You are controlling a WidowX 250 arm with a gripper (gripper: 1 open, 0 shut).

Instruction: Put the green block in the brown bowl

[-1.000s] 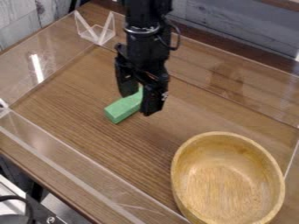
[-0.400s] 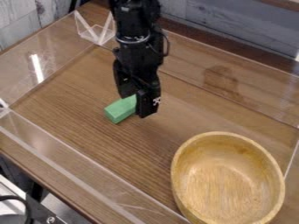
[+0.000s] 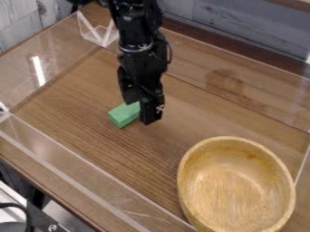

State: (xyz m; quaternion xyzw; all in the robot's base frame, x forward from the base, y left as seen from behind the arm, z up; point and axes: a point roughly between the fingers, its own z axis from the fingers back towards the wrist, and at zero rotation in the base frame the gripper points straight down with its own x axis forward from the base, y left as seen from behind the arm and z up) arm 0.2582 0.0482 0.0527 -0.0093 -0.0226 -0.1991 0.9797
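End effector (image 3: 141, 102) hangs wide over the green block (image 3: 122, 115); grasp is next: straddle, close, then carry to brown bowl (image 3: 237, 186).

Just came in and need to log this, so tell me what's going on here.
A single robot arm has its tool pointed straight down with the jaws open, low over a green block on the wooden table. The block lies on the table, not lifted. The wooden bowl sits empty toward the near right corner, apart from the block.
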